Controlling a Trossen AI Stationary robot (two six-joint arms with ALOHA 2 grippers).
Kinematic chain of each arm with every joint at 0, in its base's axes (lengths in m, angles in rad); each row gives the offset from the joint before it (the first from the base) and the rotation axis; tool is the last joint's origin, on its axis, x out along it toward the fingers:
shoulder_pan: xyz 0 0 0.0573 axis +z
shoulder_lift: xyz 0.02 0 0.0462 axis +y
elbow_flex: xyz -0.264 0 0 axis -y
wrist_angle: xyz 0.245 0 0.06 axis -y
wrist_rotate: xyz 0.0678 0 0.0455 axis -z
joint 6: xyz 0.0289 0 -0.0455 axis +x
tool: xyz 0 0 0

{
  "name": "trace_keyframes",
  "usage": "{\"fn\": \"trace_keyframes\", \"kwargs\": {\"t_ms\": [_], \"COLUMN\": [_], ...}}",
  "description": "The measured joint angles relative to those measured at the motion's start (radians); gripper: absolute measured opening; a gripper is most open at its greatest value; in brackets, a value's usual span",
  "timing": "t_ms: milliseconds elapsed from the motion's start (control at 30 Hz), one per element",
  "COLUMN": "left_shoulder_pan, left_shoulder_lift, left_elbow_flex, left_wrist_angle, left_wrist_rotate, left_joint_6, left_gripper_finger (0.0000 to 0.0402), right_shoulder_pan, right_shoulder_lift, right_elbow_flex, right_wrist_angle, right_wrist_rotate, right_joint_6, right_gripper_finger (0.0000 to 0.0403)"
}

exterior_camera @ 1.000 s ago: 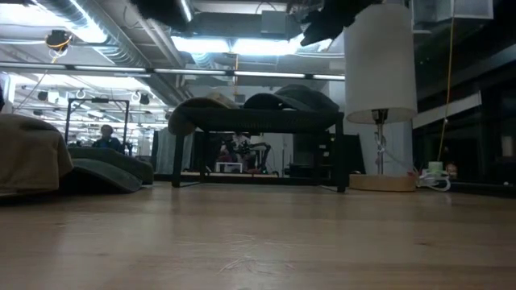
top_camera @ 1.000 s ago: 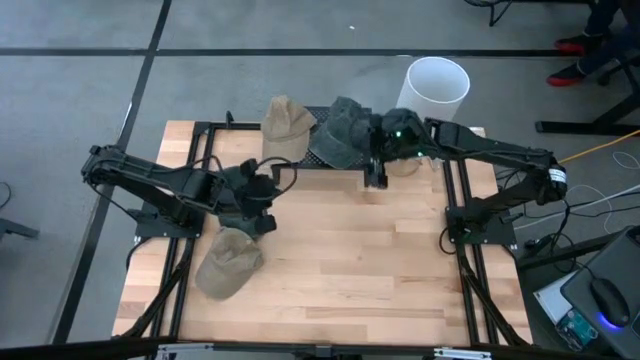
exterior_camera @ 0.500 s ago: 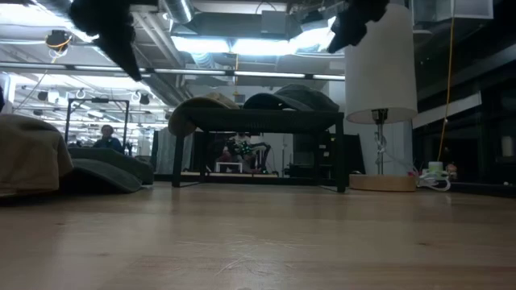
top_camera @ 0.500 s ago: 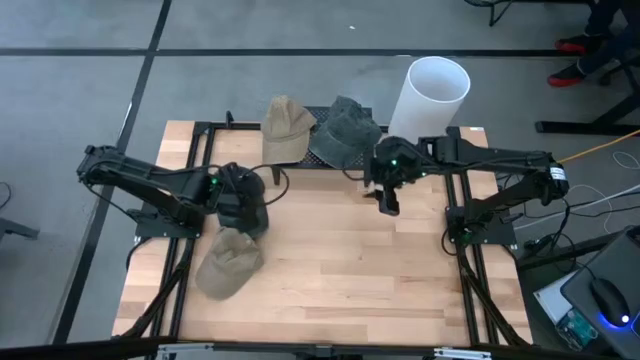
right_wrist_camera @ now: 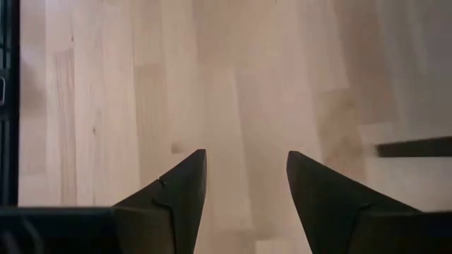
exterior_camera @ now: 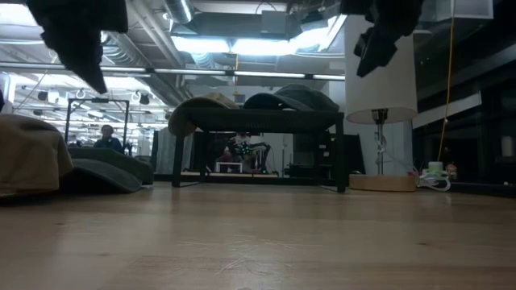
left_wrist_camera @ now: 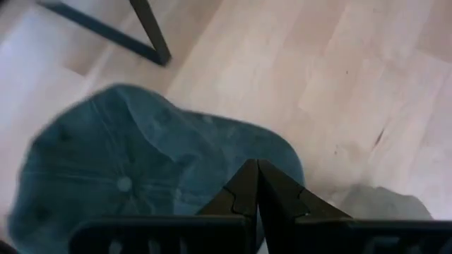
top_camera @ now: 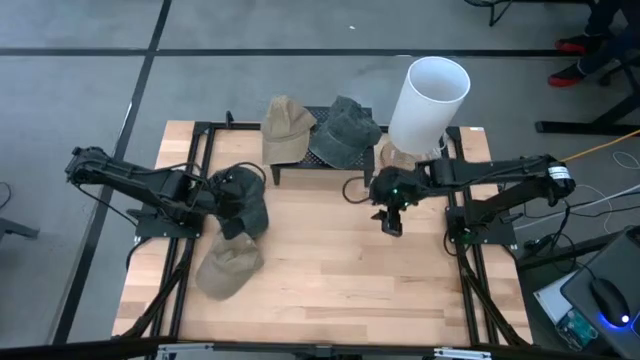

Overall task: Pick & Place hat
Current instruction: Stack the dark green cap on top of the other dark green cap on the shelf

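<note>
My left gripper (top_camera: 235,197) is shut and empty above a dark teal hat (left_wrist_camera: 141,176) at the table's left; in the low view the hat (exterior_camera: 76,36) lies on the wood. A tan hat (top_camera: 230,265) lies on the table just nearer than it. A second tan hat (top_camera: 285,125) and a dark grey-green hat (top_camera: 345,130) lie on the black rack (top_camera: 300,165) at the far edge. My right gripper (top_camera: 392,220) is open and empty over bare wood, nearer than the rack; its fingers stand apart in the right wrist view (right_wrist_camera: 246,176). My left gripper holds nothing between its two shut fingers, above the dark hat. The fingers come from above, slanting from the table's left. The hat lies below the fingers, on the table, its top button (left_wrist_camera: 125,185) facing the wrist camera.
A tall white cylinder (top_camera: 430,95) stands on a round base at the far right, beside the rack. Black frame rails (top_camera: 195,150) run along both table sides. Open wood (top_camera: 330,270) lies in the table's middle and near part.
My right gripper has drawn back from the dark hat on the rack toward the table's near edge, out over bare wood. My left gripper has moved down and a little toward the table's left edge, still shut and empty.
</note>
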Motion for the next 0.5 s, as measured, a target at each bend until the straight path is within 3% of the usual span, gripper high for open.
{"fn": "trace_keyframes", "kwargs": {"t_ms": [167,367,500], "left_shoulder_pan": [0.0,0.003,0.003], "left_shoulder_lift": [0.024,0.075,0.106], "left_elbow_flex": [-0.048,-0.07,-0.101], "left_wrist_angle": [0.012,0.024,0.044], "left_wrist_rotate": [0.052,-0.015,0.022], "left_joint_6": [0.028,0.071,0.065], "left_gripper_finger": [0.0004,0.0004,0.0005], "right_shoulder_pan": [0.076,0.158,0.195], "right_shoulder_lift": [-0.005,-0.005,-0.005], "right_elbow_flex": [-0.134,-0.294,-0.374], "right_wrist_angle": [0.21,0.523,0.693], "right_wrist_rotate": [0.014,0.015,0.015], "right_joint_6": [0.064,0.085,0.086], "right_gripper_finger": [0.0194,0.0194,0.0193]}}
